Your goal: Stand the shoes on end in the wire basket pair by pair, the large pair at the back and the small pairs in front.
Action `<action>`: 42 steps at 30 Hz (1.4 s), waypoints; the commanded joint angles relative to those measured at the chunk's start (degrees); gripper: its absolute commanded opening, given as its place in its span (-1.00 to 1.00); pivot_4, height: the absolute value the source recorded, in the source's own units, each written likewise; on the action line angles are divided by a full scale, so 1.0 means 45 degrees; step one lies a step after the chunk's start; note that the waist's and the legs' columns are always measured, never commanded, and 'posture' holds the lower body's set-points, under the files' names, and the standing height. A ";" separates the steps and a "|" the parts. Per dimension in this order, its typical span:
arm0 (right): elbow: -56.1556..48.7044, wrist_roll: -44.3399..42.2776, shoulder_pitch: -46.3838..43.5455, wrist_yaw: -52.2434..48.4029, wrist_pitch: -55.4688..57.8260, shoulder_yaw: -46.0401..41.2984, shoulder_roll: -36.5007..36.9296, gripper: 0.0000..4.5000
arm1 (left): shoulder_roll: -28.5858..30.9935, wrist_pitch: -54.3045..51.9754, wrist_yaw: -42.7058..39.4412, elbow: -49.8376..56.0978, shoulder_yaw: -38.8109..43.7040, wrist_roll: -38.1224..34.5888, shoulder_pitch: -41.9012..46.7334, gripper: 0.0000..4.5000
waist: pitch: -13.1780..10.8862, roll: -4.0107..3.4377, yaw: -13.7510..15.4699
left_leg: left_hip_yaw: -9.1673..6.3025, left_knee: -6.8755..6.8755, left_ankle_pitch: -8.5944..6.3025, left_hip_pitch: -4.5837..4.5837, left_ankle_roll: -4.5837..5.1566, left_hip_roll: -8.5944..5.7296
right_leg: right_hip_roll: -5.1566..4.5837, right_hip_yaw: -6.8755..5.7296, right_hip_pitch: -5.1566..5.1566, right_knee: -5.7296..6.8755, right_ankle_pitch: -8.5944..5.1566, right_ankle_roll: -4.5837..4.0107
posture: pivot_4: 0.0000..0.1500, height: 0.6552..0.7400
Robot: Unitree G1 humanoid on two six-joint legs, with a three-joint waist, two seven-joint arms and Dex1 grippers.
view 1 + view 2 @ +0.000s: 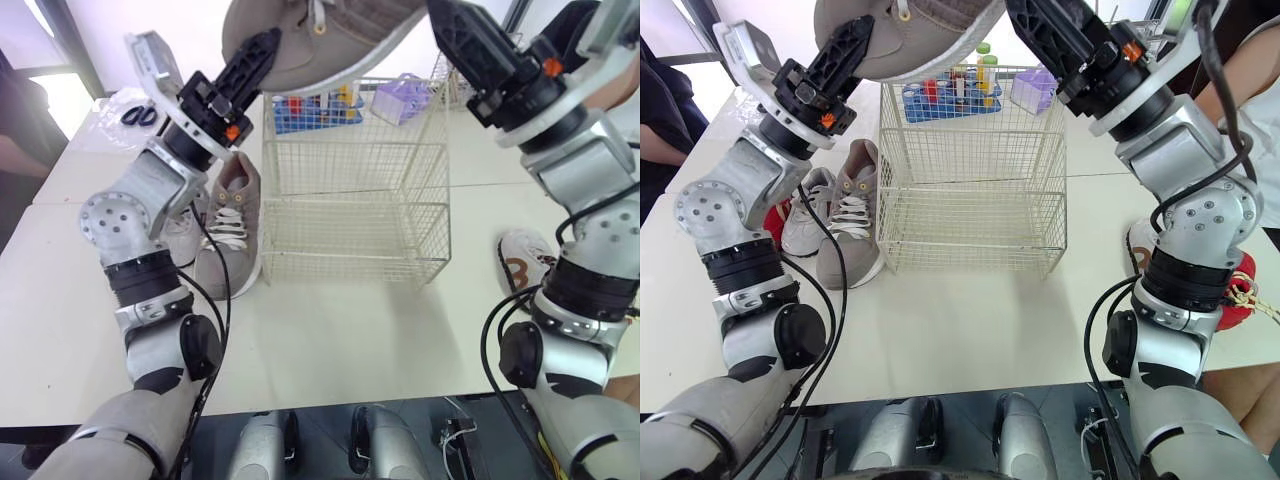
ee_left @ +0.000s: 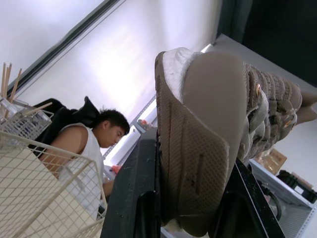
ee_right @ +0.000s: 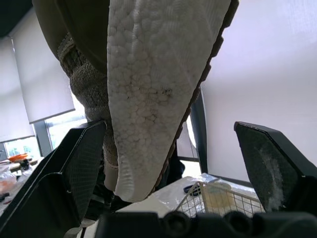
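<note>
A large taupe shoe hangs on its side above the wire basket, which has no shoe in it. My left gripper is shut on the shoe, its fingers pressed against the sole and upper. My right gripper is open at the shoe's other end. One of its fingers lies against the shoe and the other stands apart. The matching taupe shoe lies on the table left of the basket, beside a white shoe.
A white shoe with brown trim lies right of the basket, a red shoe beyond it. Behind the basket stand a blue tray of bottles and a purple box. Scissors lie far left. A person sits at the left.
</note>
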State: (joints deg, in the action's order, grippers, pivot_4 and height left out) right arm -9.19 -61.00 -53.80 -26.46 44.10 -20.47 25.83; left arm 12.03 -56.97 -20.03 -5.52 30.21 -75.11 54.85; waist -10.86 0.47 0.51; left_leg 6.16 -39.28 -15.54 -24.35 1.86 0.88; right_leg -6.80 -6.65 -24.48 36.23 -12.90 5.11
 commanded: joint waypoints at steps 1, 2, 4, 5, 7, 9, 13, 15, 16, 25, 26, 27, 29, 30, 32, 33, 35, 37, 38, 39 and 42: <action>-0.0227 -0.0735 -0.0779 -0.0343 -0.0231 -0.0122 -0.0016 0.98 | 0.0161 0.0291 -0.0027 0.0571 -0.0403 -0.0131 -0.0130 -0.79 | 0.0000 0.0000 -0.0002 | 0.0000 0.0000 0.0000 0.0000 0.0000 0.0000 | 0.0000 0.0000 0.0000 0.0000 0.0000 0.0000 | 1.00 1.00; -0.0220 -0.0982 -0.0852 -0.0438 -0.0133 -0.0147 0.0014 0.98 | 0.0200 0.0374 -0.0045 0.0548 -0.0461 -0.0052 -0.0220 -0.79 | 0.0000 0.0000 0.0004 | 0.0001 0.0000 0.0000 0.0000 0.0000 0.0000 | 0.0000 0.0001 0.0000 0.0000 0.0000 0.0000 | 1.00 1.00; -0.0168 -0.1315 -0.0971 -0.0497 -0.0032 -0.0202 0.0086 0.98 | 0.0293 0.0530 -0.0052 0.0479 -0.0573 0.0108 -0.0369 -0.79 | 0.0000 0.0000 0.0024 | 0.0000 0.0000 0.0000 0.0000 0.0000 0.0000 | 0.0000 -0.0001 0.0000 0.0000 0.0000 0.0000 | 1.00 1.00; -0.0122 -0.1412 -0.1027 -0.0486 -0.0021 -0.0234 0.0122 0.98 | 0.0364 0.0594 -0.0101 0.0479 -0.0671 0.0184 -0.0442 -0.79 | 0.0000 0.0000 0.0023 | -0.0001 0.0000 0.0000 -0.0003 0.0000 0.0000 | 0.0000 -0.0002 0.0000 -0.0001 0.0000 0.0000 | 1.00 1.00; -0.0048 -0.1545 -0.1105 -0.0469 -0.0015 -0.0281 0.0171 0.98 | 0.0460 0.0673 -0.0199 0.0519 -0.0841 0.0249 -0.0549 -0.79 | 0.0000 0.0000 0.0030 | 0.0001 0.0000 -0.0001 -0.0004 0.0001 -0.0001 | -0.0001 -0.0002 0.0000 -0.0003 0.0000 0.0000 | 1.00 1.00; 0.0141 -0.1459 -0.1269 -0.0349 -0.0126 -0.0281 0.0204 0.98 | 0.0500 0.0655 -0.0322 0.0716 -0.1112 0.0339 -0.0742 -0.79 | 0.0000 0.0000 0.0017 | 0.0001 0.0000 -0.0001 -0.0003 0.0002 -0.0002 | -0.0001 -0.0002 0.0000 -0.0005 0.0000 0.0000 | 1.00 1.00; 0.0512 -0.1011 -0.1508 -0.0176 -0.0410 -0.0069 0.0102 0.98 | 0.0447 0.0633 -0.0292 0.1055 -0.1509 0.0296 -0.1033 -0.79 | 0.0000 0.0000 0.0003 | 0.0000 0.0000 -0.0001 -0.0002 0.0002 -0.0001 | -0.0001 -0.0001 0.0000 -0.0004 0.0000 0.0000 | 1.00 1.00; 0.0672 -0.0796 -0.1611 -0.0144 -0.0567 0.0024 -0.0010 0.98 | 0.0433 0.0560 -0.0256 0.1254 -0.1730 0.0223 -0.1215 -0.79 | 0.0000 0.0000 -0.0007 | -0.0001 0.0000 -0.0001 -0.0002 0.0002 0.0001 | 0.0000 -0.0001 0.0000 -0.0004 0.0000 0.0000 | 1.00 1.00; 0.0733 -0.0723 -0.1659 -0.0137 -0.0652 0.0058 -0.0064 0.98 | 0.0438 0.0524 -0.0252 0.1365 -0.1821 0.0210 -0.1316 -0.79 | 0.0000 0.0000 -0.0003 | -0.0001 0.0001 -0.0001 -0.0002 0.0002 0.0001 | 0.0000 -0.0001 0.0000 -0.0004 0.0000 0.0000 | 1.00 1.00; 0.1093 -0.0395 -0.2032 -0.0066 -0.1081 0.0104 -0.0345 -0.16 | 0.0860 0.0473 -0.0490 0.2134 -0.2536 0.0663 -0.1884 -0.79 | -0.0001 -0.0001 0.0001 | 0.0001 0.0002 -0.0002 -0.0003 0.0002 0.0001 | -0.0001 -0.0002 0.0000 -0.0007 0.0000 0.0000 | 1.00 1.00; 0.1110 -0.0379 -0.2078 -0.0064 -0.1073 0.0096 -0.0335 -0.17 | 0.0945 0.0487 -0.0516 0.2192 -0.2555 0.0714 -0.1911 -0.79 | 0.0000 -0.0001 0.0002 | 0.0001 0.0002 -0.0002 -0.0003 0.0002 0.0001 | -0.0001 -0.0001 0.0000 -0.0007 0.0000 0.0000 | 1.00 1.00; 0.1129 -0.0363 -0.2124 -0.0075 -0.1052 0.0084 -0.0310 -0.18 | 0.1033 0.0506 -0.0545 0.2235 -0.2567 0.0768 -0.1925 -0.79 | -0.0001 -0.0001 0.0003 | 0.0000 0.0002 -0.0002 -0.0003 0.0002 0.0001 | -0.0001 -0.0002 0.0000 -0.0007 0.0000 0.0000 | 1.00 1.00; 0.1147 -0.0321 -0.2240 -0.0147 -0.0934 0.0119 -0.0157 -0.19 | 0.1342 0.0511 -0.0664 0.2305 -0.2551 0.0828 -0.1939 -0.79 | -0.0001 -0.0001 -0.0004 | 0.0001 0.0002 -0.0002 -0.0003 0.0002 0.0001 | -0.0001 -0.0001 -0.0001 -0.0006 0.0000 0.0000 | 1.00 1.00; 0.1188 -0.0298 -0.2312 -0.0165 -0.0851 0.0148 -0.0049 -0.19 | 0.1493 0.0555 -0.0752 0.2318 -0.2512 0.0852 -0.1927 -0.79 | -0.0001 -0.0002 -0.0012 | 0.0000 0.0002 -0.0002 -0.0003 0.0002 0.0001 | 0.0000 -0.0002 -0.0001 -0.0007 0.0000 0.0000 | 1.00 1.00; 0.1401 -0.0250 -0.2535 -0.0196 -0.0669 0.0185 0.0195 -0.19 | 0.1825 0.0458 -0.0749 0.2255 -0.2453 0.0841 -0.1900 -0.79 | -0.0002 -0.0003 -0.0022 | 0.0000 0.0005 -0.0002 -0.0005 0.0002 0.0002 | 0.0000 -0.0001 -0.0004 -0.0007 0.0000 0.0000 | 1.00 1.00; 0.1561 -0.0226 -0.2647 -0.0298 -0.0583 0.0197 0.0344 -0.19 | 0.2012 0.0332 -0.0739 0.2227 -0.2466 0.0811 -0.1902 -0.79 | -0.0002 -0.0004 -0.0031 | 0.0000 0.0007 -0.0002 -0.0005 0.0002 0.0002 | 0.0000 -0.0002 -0.0005 -0.0007 0.0000 0.0000 | 1.00 1.00; 0.1859 -0.0234 -0.2842 -0.0539 -0.0445 0.0209 0.0584 -0.19 | 0.2347 0.0144 -0.0854 0.2304 -0.2523 0.0701 -0.1950 -0.20 | -0.0002 -0.0004 0.0008 | 0.0000 0.0007 -0.0002 -0.0006 0.0002 0.0001 | -0.0001 -0.0002 -0.0006 -0.0008 0.0000 0.0000 | 1.00 1.00; 0.2131 -0.0166 -0.3022 -0.0744 -0.0369 0.0262 0.0781 -0.19 | 0.2648 0.0082 -0.1048 0.2467 -0.2524 0.0610 -0.2031 0.25 | -0.0002 -0.0004 0.0000 | 0.0000 0.0007 -0.0003 -0.0007 0.0004 0.0001 | -0.0001 -0.0002 -0.0005 -0.0014 0.0000 0.0000 | 1.00 1.00; 0.2226 -0.0118 -0.3088 -0.0818 -0.0358 0.0289 0.0842 -0.19 | 0.2752 0.0078 -0.1137 0.2527 -0.2512 0.0595 -0.2066 0.43 | -0.0002 -0.0004 -0.0009 | 0.0002 0.0007 -0.0004 -0.0007 0.0006 0.0001 | -0.0001 0.0000 -0.0005 -0.0014 0.0000 0.0000 | 1.00 1.00; 0.2421 0.0044 -0.3224 -0.0964 -0.0402 0.0352 0.0959 -0.19 | 0.2944 0.0073 -0.1267 0.2632 -0.2460 0.0589 -0.2162 0.66 | -0.0002 -0.0004 -0.0015 | 0.0002 0.0006 -0.0004 -0.0006 0.0006 0.0001 | -0.0001 0.0000 -0.0005 -0.0013 0.0000 0.0000 | 1.00 1.00; 0.3318 0.0855 -0.3856 -0.1751 -0.0685 0.0659 0.1558 -0.19 | 0.3746 -0.0294 -0.1951 0.2970 -0.2313 0.0309 -0.2595 0.94 | -0.0004 -0.0007 -0.0073 | 0.0002 0.0010 -0.0004 -0.0006 0.0006 0.0002 | -0.0001 0.0000 -0.0009 -0.0013 0.0000 0.0000 | 1.00 1.00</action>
State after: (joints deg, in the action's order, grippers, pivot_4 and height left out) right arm 5.04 -58.89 -67.04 -31.86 43.42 -16.47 30.52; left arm 26.52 -57.51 -26.34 5.19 18.78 -72.21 43.64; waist -10.87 0.44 0.18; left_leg 6.18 -39.22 -15.56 -24.38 1.89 0.90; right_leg -6.81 -6.65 -24.53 36.17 -12.90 5.11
